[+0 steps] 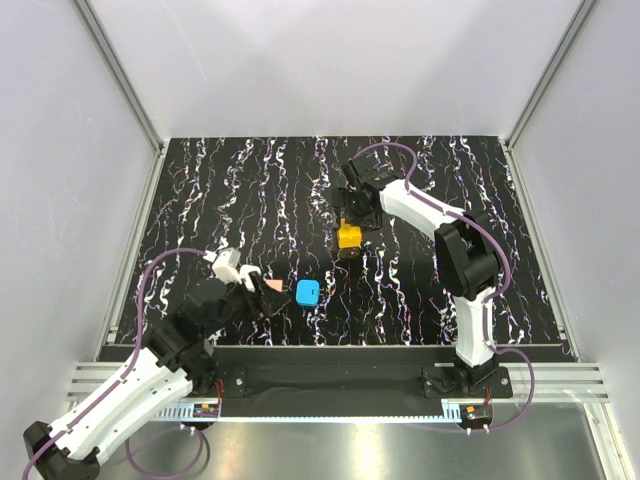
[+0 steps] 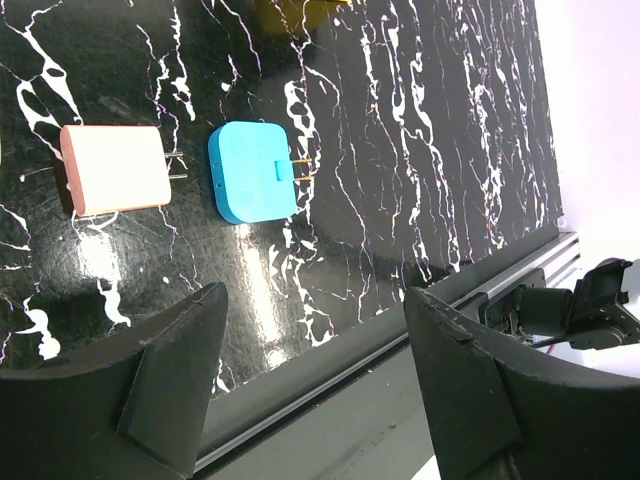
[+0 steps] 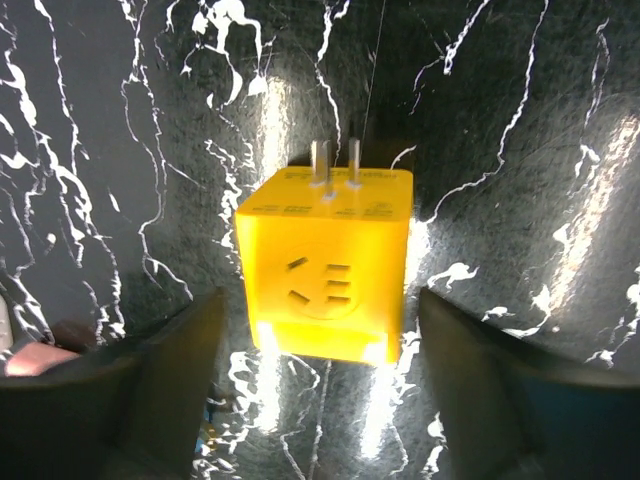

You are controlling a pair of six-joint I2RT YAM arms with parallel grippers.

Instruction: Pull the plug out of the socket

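Observation:
The socket (image 3: 325,268) is a yellow cube with slots on its near face and three metal prongs on its far side. It rests on the black marbled table (image 1: 420,180). My right gripper (image 3: 320,400) is open, one finger on each side of the cube's near end, touching neither side. In the top view the socket (image 1: 349,237) sits just in front of the right gripper (image 1: 352,218). A blue plug (image 2: 252,185) with two prongs lies flat, apart from the socket (image 2: 300,8). My left gripper (image 2: 315,370) hangs open and empty over the table's near edge, short of the blue plug (image 1: 307,292).
A pale pink plug (image 2: 115,168) with two prongs lies just left of the blue one. The metal rail (image 1: 330,378) runs along the table's near edge, and white walls close in the other three sides.

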